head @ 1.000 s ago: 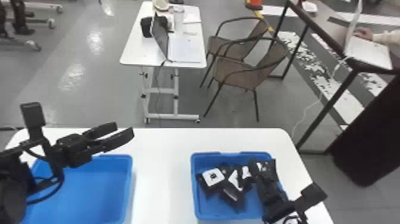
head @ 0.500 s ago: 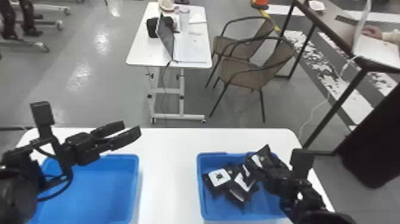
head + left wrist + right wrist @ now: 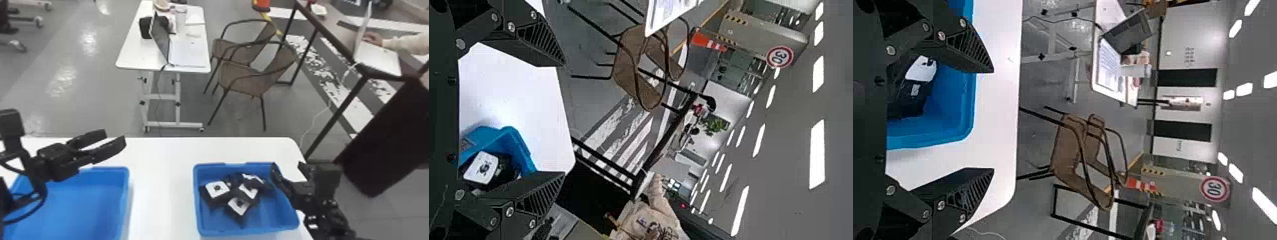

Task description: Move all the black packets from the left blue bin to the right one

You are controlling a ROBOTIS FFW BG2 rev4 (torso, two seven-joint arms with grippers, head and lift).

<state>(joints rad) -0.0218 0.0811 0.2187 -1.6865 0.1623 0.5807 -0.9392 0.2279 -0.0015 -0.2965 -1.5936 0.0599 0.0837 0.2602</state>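
Note:
My left gripper [image 3: 114, 137] is open above the back of the left blue bin [image 3: 79, 207], where bare blue floor shows. Several black packets [image 3: 217, 189] with white labels lie heaped in the right blue bin [image 3: 271, 221], mostly toward its back and middle. Over that bin's back right rim is my right gripper [image 3: 286, 166], open and holding nothing. The left wrist view has the left gripper [image 3: 563, 119] with fingers wide apart and a packet [image 3: 481, 167] in the bin beyond. In the right wrist view, the right gripper [image 3: 993, 120] has one finger over the bin, beside a packet [image 3: 913, 95].
A strip of white table [image 3: 159, 191] separates the two bins, and more tabletop runs behind them. Beyond its back edge stand a smaller white table [image 3: 134, 59] with a laptop, brown chairs [image 3: 242, 76] and a dark desk at the right.
The right gripper has drawn back from the packets to the bin's right rim, and its fingers now stand apart. A packet tilted up beside it half a second ago now lies lower in the heap.

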